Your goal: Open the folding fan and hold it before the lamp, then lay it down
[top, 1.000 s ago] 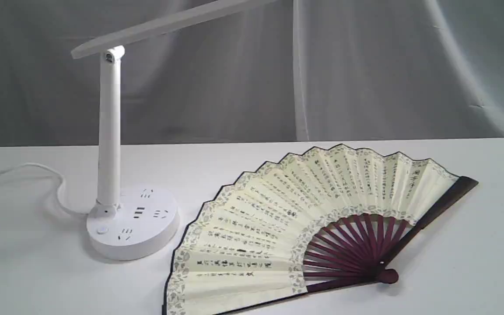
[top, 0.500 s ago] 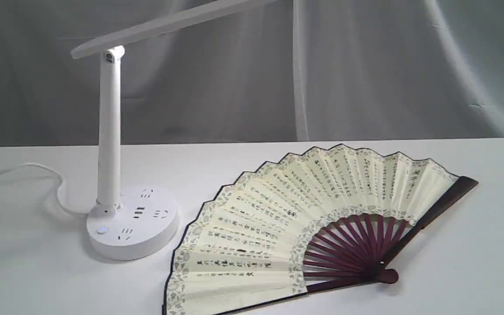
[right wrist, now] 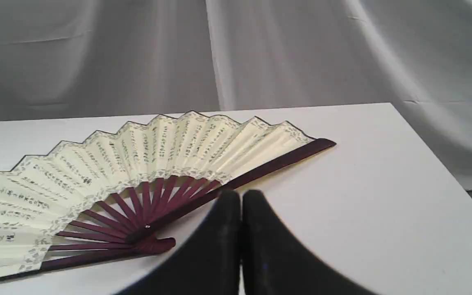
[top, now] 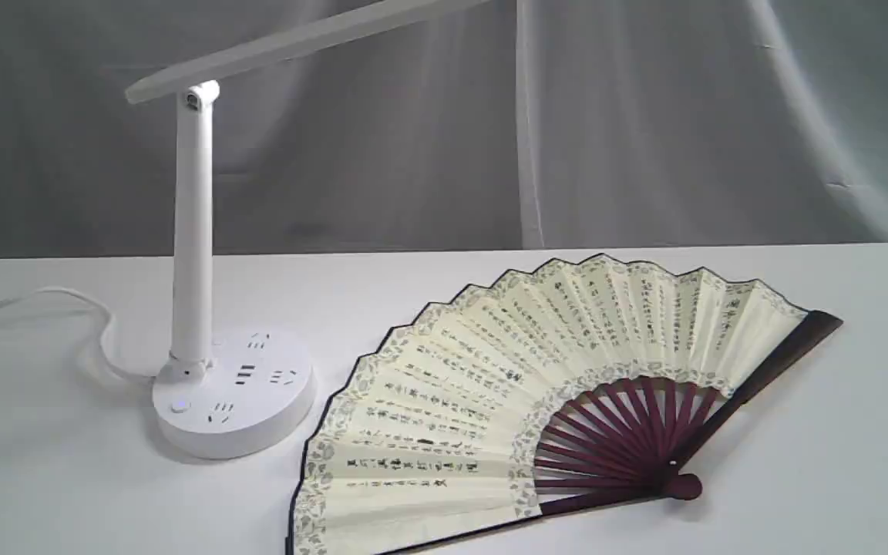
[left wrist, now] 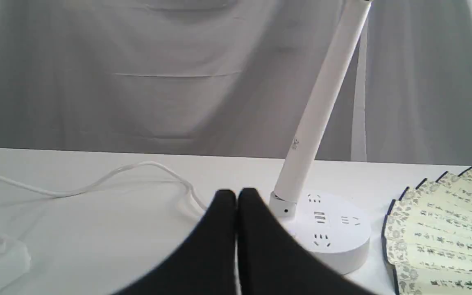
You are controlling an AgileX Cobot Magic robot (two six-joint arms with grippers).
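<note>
1. The table: the fan's near left corner runs out of sight at the near edge, so I can't tell how much tabletop lies under it. If it overhangs, one nudge could tip it off.
2. The fan lies flat and spread fully open, right of the lamp. Its paper arcs to the left and far side, and its rivet sits near and to the right. The paper looks thin. I'd expect a crease or tear if a jaw came down on the pleats rather than on the dark outer stick.
3. The lamp stands at the left, its round base just beside the fan's left edge but apart from it. With that tall post and long head, a careless sweep of the fan or an arm could knock it over.
4. The cord loops away on the far left. An arm snagging it would drag the lamp.
5. The left gripper hangs on the near side of the lamp, jaws pressed together and holding nothing. The right gripper is the same, held back on the near side, well above the table and clear of the fan. Driven in closed like that, either one would only shove the fan.
</note>
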